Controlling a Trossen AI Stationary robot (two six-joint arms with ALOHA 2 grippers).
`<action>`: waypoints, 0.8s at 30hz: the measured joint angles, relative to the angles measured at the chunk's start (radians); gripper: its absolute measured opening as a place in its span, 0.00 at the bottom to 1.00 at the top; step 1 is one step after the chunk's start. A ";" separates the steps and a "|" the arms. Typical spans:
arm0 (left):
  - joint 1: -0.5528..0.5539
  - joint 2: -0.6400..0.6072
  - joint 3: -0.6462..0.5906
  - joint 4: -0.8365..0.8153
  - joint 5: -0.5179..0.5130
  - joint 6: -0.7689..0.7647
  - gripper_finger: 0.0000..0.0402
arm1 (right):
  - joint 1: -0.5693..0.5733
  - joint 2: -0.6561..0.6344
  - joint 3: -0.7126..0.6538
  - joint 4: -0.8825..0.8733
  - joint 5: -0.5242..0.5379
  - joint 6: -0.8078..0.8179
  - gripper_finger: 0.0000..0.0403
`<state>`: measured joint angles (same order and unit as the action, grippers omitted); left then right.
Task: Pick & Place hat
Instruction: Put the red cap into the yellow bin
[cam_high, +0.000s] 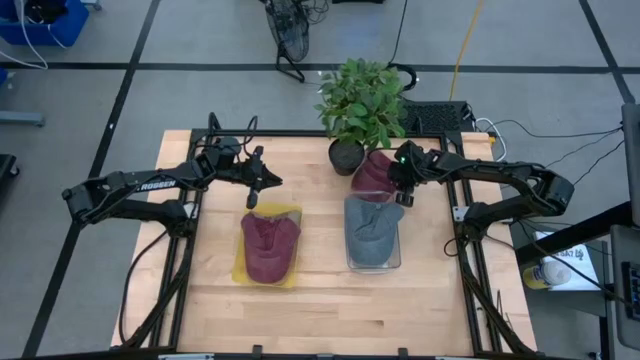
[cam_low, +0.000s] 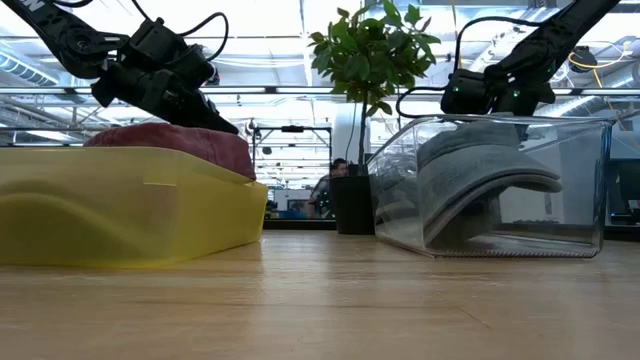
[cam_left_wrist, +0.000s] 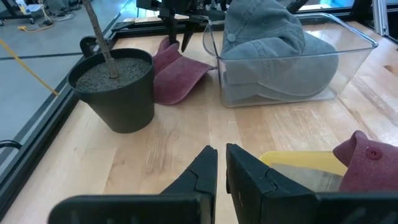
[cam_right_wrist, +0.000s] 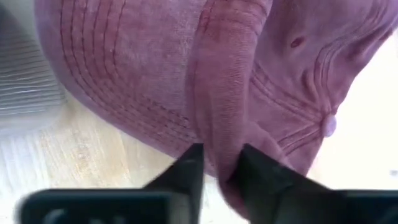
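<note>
A maroon hat (cam_high: 372, 172) lies on the wood table next to the plant pot; it also shows as the maroon hat (cam_left_wrist: 180, 74) in the left wrist view. My right gripper (cam_high: 400, 195) stands over it, pointing down, shut on a raised fold. A second maroon hat (cam_high: 270, 245) rests in a yellow tray (cam_high: 240, 265). A grey hat (cam_high: 372, 235) sits in a clear container (cam_high: 396, 262). My left gripper (cam_high: 255, 192) hovers shut above the yellow tray's far edge, holding nothing. My right gripper (cam_right_wrist: 221, 165) pinches a raised ridge of the maroon hat (cam_right_wrist: 217, 134) between its two fingers, where the brim meets the crown. The fingers come from above, pointing down. The hat still lies on the table, with its brim (cam_left_wrist: 186, 84) on the wood.
A black pot (cam_high: 345, 155) with a leafy plant stands at the far edge, touching the loose maroon hat's left side. The clear container sits just on the near side of my right gripper. Bare wood lies along the near edge (cam_high: 320, 310) and between tray and container.
</note>
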<state>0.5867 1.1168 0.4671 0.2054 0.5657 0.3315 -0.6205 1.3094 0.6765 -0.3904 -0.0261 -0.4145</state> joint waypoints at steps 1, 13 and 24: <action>0.000 0.000 0.000 0.000 0.000 -0.001 0.10 | 0.000 0.000 0.000 0.001 0.002 0.000 0.15; 0.000 0.000 0.000 0.000 0.000 -0.030 0.10 | 0.000 -0.148 0.002 -0.012 0.238 -0.038 0.01; -0.012 0.000 0.000 0.035 0.000 -0.110 0.10 | 0.045 -0.454 0.088 -0.202 0.266 -0.032 0.00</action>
<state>0.5749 1.1168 0.4671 0.2409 0.5659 0.2214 -0.5755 0.8551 0.7644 -0.5922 0.2403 -0.4463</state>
